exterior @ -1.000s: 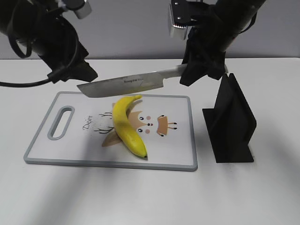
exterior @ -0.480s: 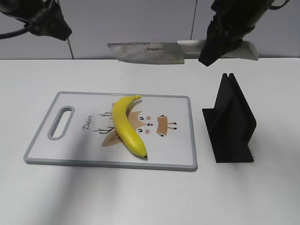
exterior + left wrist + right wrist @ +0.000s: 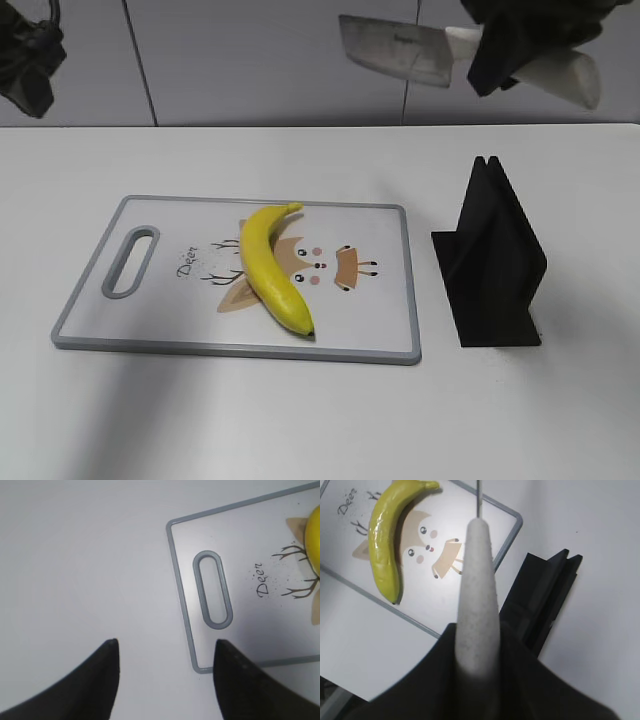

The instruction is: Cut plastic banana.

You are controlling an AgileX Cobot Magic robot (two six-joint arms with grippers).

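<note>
Up and away has gone the kitchen knife (image 3: 400, 48): a second ago its blade hung low over the top edge of the cutting board (image 3: 150, 315), half a second ago it was level with the back of the table, and now it sits high in the upper right of the exterior view, against the grey wall. Both arms have risen with it; the left one has pulled back into the upper left corner of that frame.

The right gripper (image 3: 510, 50) is closed around the knife's pale handle, with the blade pointing toward the left of the frame. In the right wrist view the handle (image 3: 479, 600) runs up the middle of the frame between the dark fingers (image 3: 540, 680), with the thin blade edge showing at the top.

The plastic banana (image 3: 268, 268) lies whole and uncut on the board, near its middle, across the printed deer picture. Its stem points toward the board's far edge and its dark tip toward the near edge.

The left gripper (image 3: 165, 665) holds nothing. In the left wrist view its two dark fingertips stand spread apart at the bottom of the frame, above the white table (image 3: 75, 555) and the board's corner beside the handle slot (image 3: 212, 596).

A black knife stand (image 3: 492, 260) sits upright on the table, to the right of the board and apart from it.
</note>
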